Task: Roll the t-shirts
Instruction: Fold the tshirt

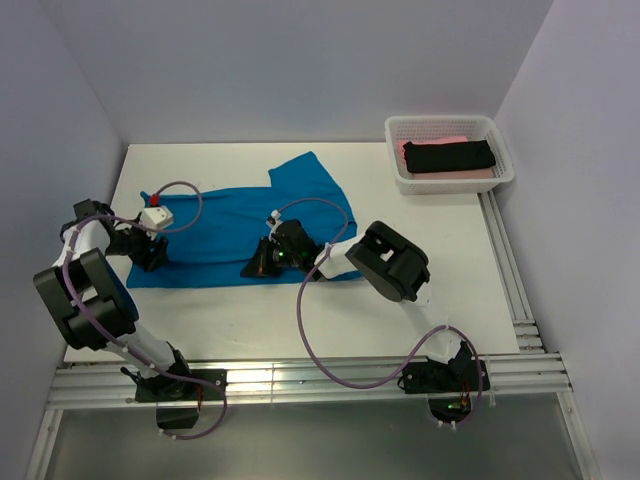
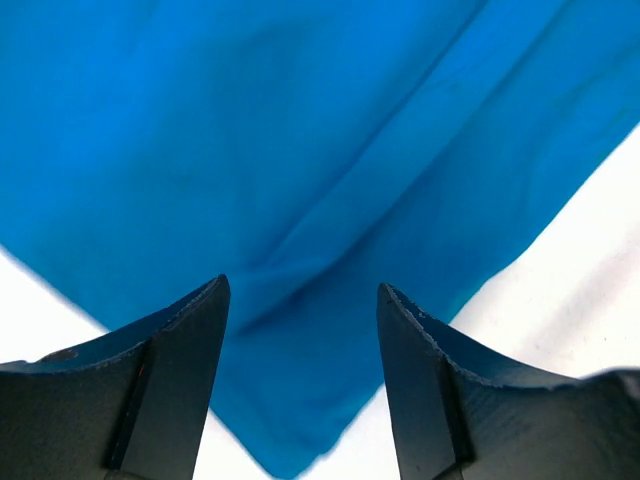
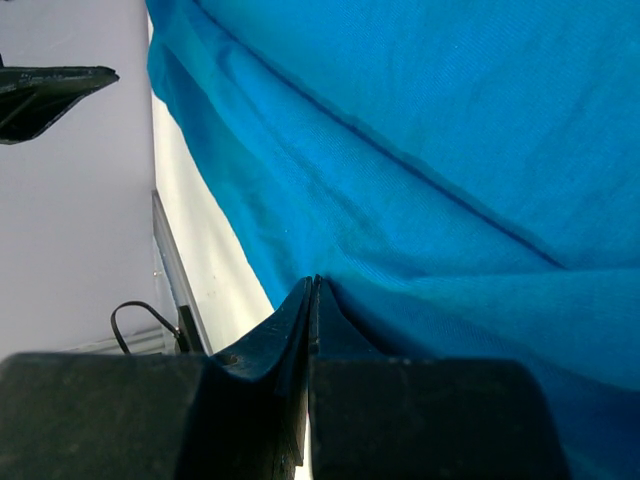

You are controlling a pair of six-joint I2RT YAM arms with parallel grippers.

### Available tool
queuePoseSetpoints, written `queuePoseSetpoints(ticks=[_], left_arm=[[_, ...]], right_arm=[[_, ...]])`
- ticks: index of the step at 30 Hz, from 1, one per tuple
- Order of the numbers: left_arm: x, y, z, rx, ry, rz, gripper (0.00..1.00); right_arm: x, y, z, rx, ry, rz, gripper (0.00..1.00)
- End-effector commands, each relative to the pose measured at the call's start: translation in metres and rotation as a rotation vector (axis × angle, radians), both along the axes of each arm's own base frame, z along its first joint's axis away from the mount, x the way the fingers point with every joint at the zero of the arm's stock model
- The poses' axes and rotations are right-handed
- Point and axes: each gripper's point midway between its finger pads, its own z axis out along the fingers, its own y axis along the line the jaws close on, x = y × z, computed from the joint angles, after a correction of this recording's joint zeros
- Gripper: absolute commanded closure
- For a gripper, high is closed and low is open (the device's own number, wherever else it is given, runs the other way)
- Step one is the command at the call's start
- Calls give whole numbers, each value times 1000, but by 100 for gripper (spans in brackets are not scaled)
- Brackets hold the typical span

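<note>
On the white table (image 1: 300,325), a turquoise t-shirt (image 1: 225,225), spread out flat in the left and middle part. One sleeve points toward the far side, and the long near edge runs from left to right.

Left gripper (image 1: 150,250): low over the near left corner of this shirt. In the left wrist view, left gripper (image 2: 300,295) with both dark fingers clearly spread apart. Between them only the turquoise t-shirt (image 2: 300,150), with some long soft folds, and its corner pointing toward the camera. A little bare table on each side of that corner. Not possible to tell whether the fingertips touch the cloth.

Right gripper (image 1: 268,258): at the near edge of the same shirt, about midway along it, somewhat toward the right. In the right wrist view, right gripper (image 3: 312,285) with fingers pressed tightly together. A small raised fold of the turquoise t-shirt (image 3: 450,150) meets their tips, so it seems to be pinching the hem.

At the far right corner of the table, a white mesh basket (image 1: 450,185). Inside it, a black t-shirt (image 1: 450,156), bundled into a long shape. Lies on top of a pink t-shirt (image 1: 430,142), with only the pink edges visible around it. Both well apart from the two grippers.
</note>
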Motion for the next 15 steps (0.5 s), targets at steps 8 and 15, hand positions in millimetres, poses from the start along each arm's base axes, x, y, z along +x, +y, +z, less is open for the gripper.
queuePoseSetpoints(ticks=[8,15], left_arm=[[10,-46,18,22,-137,-322,35],[6,-67,4,44,-160,-459,38]], right_arm=[[-5,-9,-23,-37,43,-23,100],[-5,-5,-22,-18,52,-17,100]])
